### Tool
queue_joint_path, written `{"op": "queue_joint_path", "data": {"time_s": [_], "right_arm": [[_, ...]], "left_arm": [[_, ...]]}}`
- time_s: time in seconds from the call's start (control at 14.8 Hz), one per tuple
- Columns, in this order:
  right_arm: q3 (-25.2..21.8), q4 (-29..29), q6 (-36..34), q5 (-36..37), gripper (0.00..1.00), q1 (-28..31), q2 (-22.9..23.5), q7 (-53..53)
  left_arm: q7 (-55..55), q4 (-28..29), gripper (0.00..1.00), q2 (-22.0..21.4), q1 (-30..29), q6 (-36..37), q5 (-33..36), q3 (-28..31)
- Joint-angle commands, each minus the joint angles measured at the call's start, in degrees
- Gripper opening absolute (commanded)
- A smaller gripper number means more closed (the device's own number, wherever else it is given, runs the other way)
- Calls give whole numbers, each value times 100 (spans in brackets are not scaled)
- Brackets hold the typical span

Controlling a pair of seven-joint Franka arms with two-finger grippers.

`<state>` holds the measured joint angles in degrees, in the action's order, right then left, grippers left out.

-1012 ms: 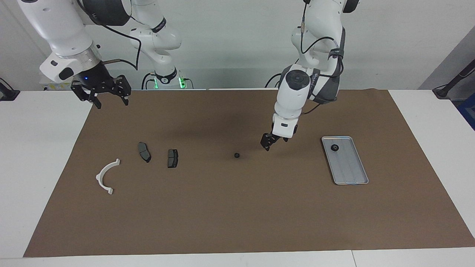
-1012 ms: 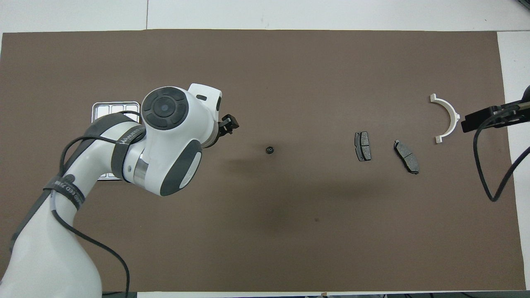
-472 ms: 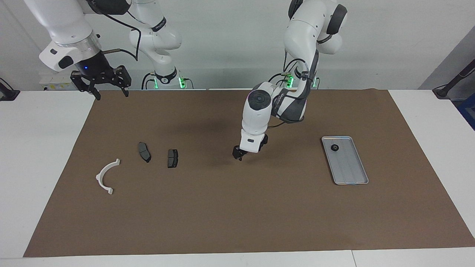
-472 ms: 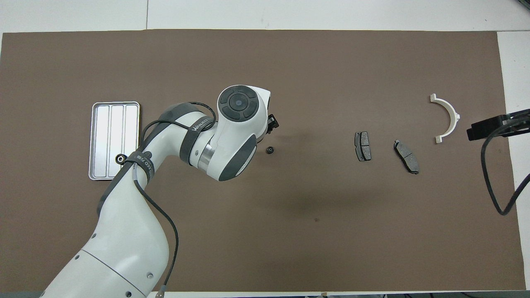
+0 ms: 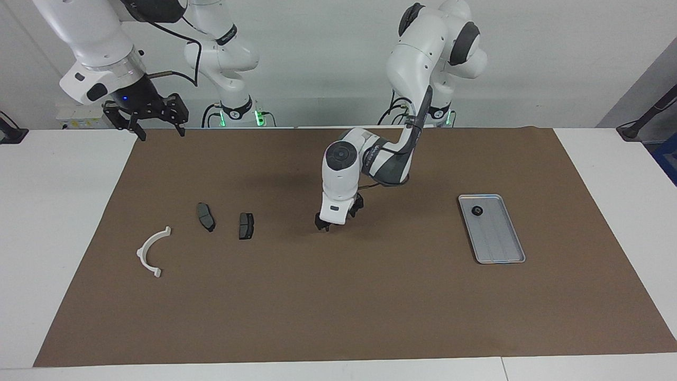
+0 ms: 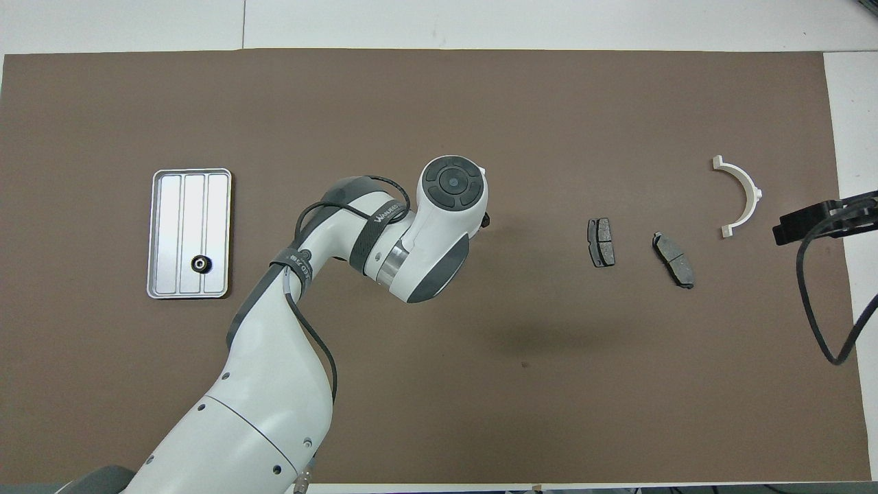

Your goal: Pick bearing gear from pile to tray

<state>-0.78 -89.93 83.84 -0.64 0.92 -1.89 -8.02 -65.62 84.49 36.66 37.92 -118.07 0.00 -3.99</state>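
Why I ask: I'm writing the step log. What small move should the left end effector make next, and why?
Probably close the left end effector: it hangs open, low over the mat mid-table, and a loose part may be hidden beneath it. One gear already lies in the tray. The right end effector waits open over the mat's edge.

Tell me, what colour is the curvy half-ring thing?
White; the half-ring bracket shows best in the overhead view.
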Motion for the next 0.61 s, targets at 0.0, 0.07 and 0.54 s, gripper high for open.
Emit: {"op": "queue_joint_path", "data": {"time_s": [0.0, 0.07, 0.54], "right_arm": [[25, -200, -61, -24, 86, 101, -171, 98], [25, -243, -79, -7, 86, 110, -206, 98], [-10, -253, -87, 240, 86, 119, -215, 230]], "left_arm": [[-100, 23, 100, -36, 101, 100, 36, 118], [-109, 41, 99, -36, 145, 83, 35, 118], [-232, 287, 75, -97, 145, -216, 35, 118]]}}
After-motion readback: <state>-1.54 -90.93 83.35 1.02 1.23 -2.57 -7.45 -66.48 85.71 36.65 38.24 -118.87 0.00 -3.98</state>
